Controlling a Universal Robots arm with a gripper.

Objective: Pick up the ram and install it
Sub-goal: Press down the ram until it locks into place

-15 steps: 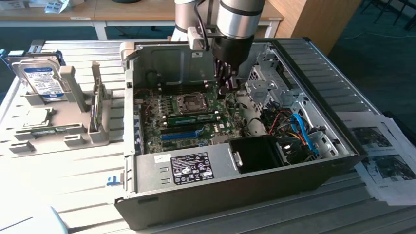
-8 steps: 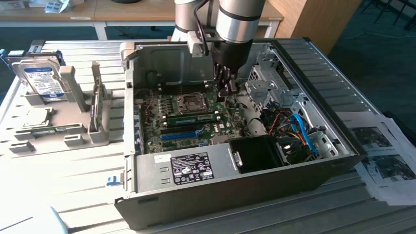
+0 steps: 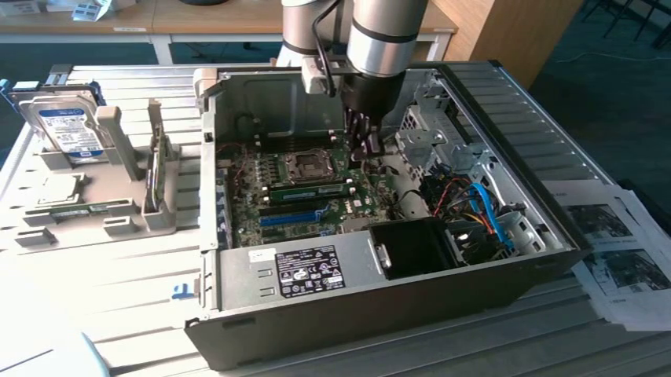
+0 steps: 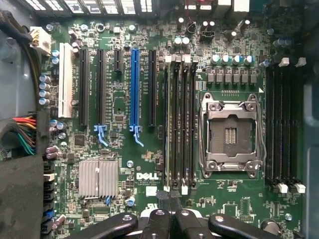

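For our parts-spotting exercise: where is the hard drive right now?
On the exterior view's left, the hard drive leans upright in the grey holder, outside the open computer case.

Dark blue floor (image 3: 618,63) — wooden desks (image 3: 210,20) behind, pale slatted table (image 3: 94,275).

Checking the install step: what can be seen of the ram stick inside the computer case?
The ram is a long, narrow green board with dark chips and a pale label. It stands on edge in a slot of the motherboard, level along its length and apparently seated. It runs beside the empty processor socket. The gripper, fingers shut, hangs by its end on the exterior view's right. Whether they touch cannot be told.
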